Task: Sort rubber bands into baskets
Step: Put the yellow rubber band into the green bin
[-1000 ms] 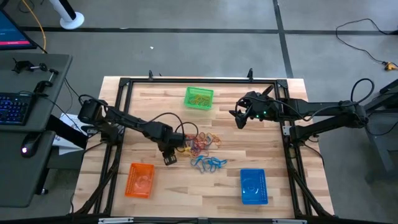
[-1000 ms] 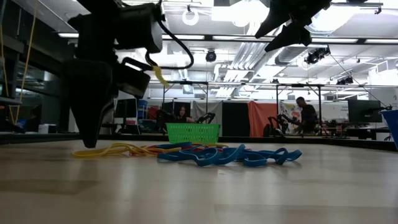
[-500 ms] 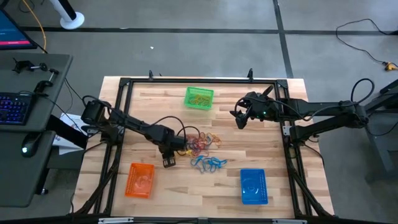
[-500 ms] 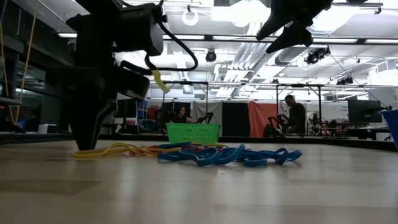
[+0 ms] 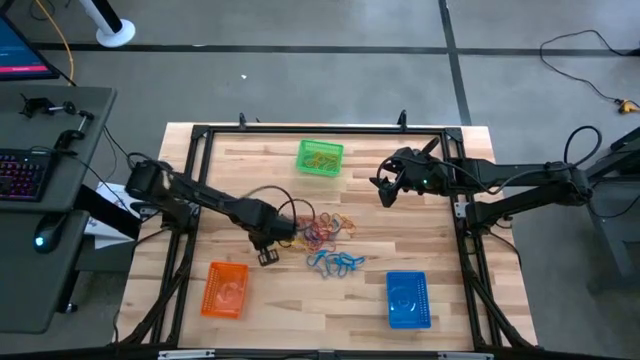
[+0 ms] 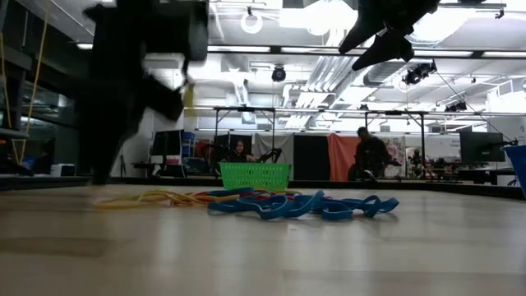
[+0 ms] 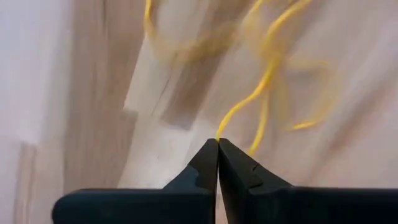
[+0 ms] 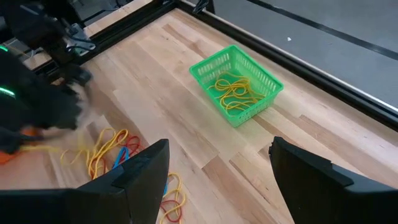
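baskets: green (image 5: 320, 158); orange (image 5: 225, 289); blue (image 5: 407, 299)
bands (image 5: 327, 240): yellow, red, blue
table (image 5: 400, 230): pale wood

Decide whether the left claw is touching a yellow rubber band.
Touching. In the left wrist view the left claw is shut, and a yellow rubber band runs straight out from between its closed fingertips.

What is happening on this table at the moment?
The robot is sorting rubber bands by colour. The left gripper is shut on a yellow band at the edge of the mixed pile in the middle of the table. The green basket already holds yellow bands. The orange basket and blue basket sit along the near side. The right gripper waits open, raised beside the green basket.
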